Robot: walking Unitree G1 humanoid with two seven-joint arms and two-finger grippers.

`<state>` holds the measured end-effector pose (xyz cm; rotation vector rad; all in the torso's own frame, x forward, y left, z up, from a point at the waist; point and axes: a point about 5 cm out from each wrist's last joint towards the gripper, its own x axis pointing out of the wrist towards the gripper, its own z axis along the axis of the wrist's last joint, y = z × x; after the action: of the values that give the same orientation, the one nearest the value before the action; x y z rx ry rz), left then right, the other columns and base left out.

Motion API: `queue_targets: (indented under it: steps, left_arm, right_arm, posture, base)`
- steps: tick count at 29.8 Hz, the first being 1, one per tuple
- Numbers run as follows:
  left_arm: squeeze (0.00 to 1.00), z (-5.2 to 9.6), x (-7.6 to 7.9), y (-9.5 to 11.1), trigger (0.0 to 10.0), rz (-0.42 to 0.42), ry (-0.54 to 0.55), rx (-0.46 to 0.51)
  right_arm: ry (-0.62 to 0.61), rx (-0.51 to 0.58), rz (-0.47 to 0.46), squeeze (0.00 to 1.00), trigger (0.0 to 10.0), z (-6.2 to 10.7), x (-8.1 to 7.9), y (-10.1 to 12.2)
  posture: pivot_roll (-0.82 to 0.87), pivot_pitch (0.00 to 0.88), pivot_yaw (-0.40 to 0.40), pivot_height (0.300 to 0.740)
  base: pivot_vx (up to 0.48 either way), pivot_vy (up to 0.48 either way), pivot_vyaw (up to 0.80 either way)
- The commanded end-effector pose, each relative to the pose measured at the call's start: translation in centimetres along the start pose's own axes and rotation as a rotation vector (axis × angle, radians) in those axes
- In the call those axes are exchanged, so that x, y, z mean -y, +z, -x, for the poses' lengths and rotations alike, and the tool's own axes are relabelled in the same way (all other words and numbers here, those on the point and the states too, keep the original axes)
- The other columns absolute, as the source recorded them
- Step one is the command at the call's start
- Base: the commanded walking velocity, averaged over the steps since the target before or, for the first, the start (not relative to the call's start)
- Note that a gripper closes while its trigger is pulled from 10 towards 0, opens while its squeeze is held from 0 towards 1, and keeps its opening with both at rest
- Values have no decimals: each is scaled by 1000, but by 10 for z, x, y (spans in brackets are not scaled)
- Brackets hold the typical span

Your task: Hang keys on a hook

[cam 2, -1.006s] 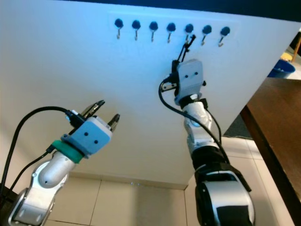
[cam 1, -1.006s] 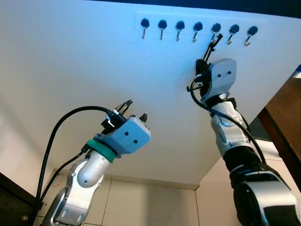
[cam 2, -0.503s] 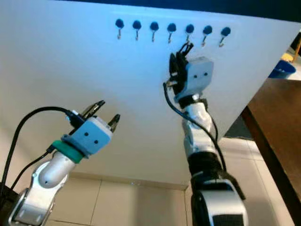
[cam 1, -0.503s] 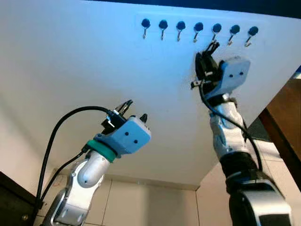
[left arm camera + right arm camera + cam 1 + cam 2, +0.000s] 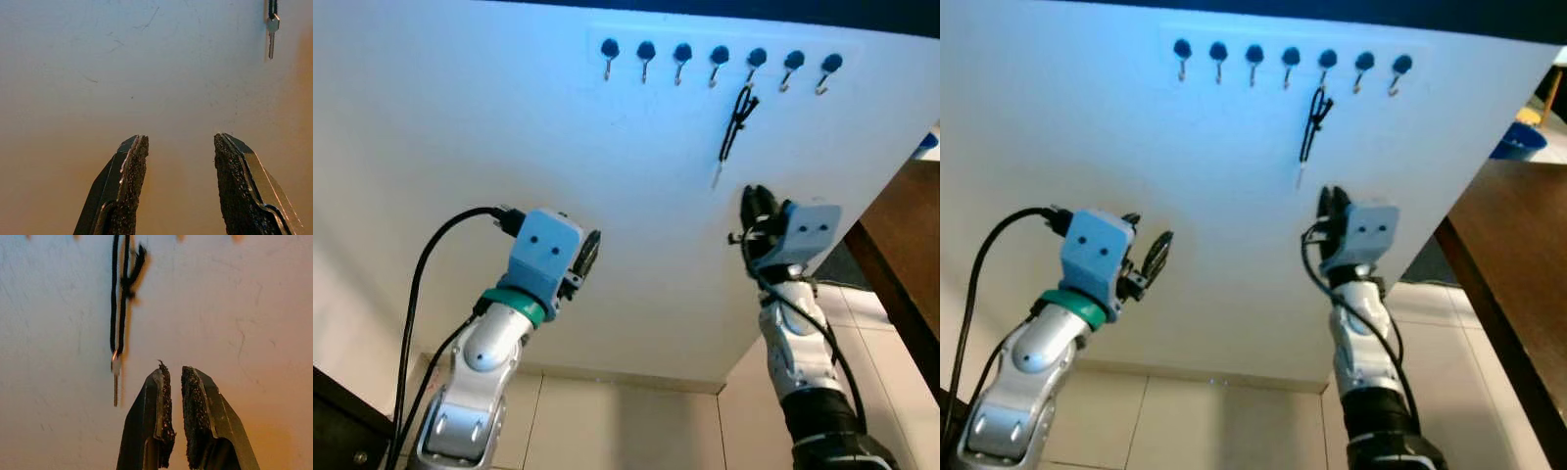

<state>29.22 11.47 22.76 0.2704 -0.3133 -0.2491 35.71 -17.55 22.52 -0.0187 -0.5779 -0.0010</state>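
Note:
A silver key (image 5: 716, 176) on a black cord (image 5: 736, 117) hangs from the fifth hook (image 5: 755, 59) of a row of dark hooks on the white wall. Nothing holds it. My right gripper (image 5: 751, 196) sits below the key and a little to the right, off the wall, slightly open with nothing between its fingers. In the right wrist view the cord (image 5: 120, 298) and key (image 5: 115, 382) hang beside the slightly open fingertips (image 5: 173, 372). My left gripper (image 5: 587, 250) is raised low on the left, open and empty. In the left wrist view it (image 5: 181, 142) faces bare wall, the key (image 5: 271, 29) far off.
The other hooks (image 5: 644, 51) in the row are bare. A dark wooden table edge (image 5: 901, 255) runs along the right. Tiled floor (image 5: 626, 421) lies below the wall's lower edge. A blue bucket stands on the floor beyond the table at far right.
My right gripper let go of the cord at the hook and dropped down away from it; the key now hangs free. My left gripper turned at the wrist.

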Motion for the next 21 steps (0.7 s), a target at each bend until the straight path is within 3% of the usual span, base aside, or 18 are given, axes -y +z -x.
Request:
queue_targets:
  steps: [1,5,8,13,21]
  left_arm:
    - [0,0,0,-10,10000,-10,10,-58]
    - [0,-2,-9,-10,10000,24,81,-39]
    - [0,-2,-15,-11,10000,-9,126,-35]
    - [0,-3,-23,-15,10000,-71,192,-69]
    - [0,-5,-31,-17,10000,-65,243,-76]
  right_arm:
    - [22,-22,-15,0,10000,0,-12,-1]
    - [5,-142,-79,0,10000,7,-28,-15]
    - [-15,-169,-125,0,10000,12,-31,-17]
    - [58,-149,-70,0,10000,21,-35,-11]
    - [158,-157,-31,0,10000,24,-40,-10]
  posture:
    - [77,105,48,740]
    - [74,93,44,740]
    - [73,86,43,740]
    - [56,72,41,740]
    - [47,48,40,740]
  base:
    - [0,0,0]
    - [0,0,0]
    - [0,0,0]
    - [0,0,0]
    - [0,0,0]
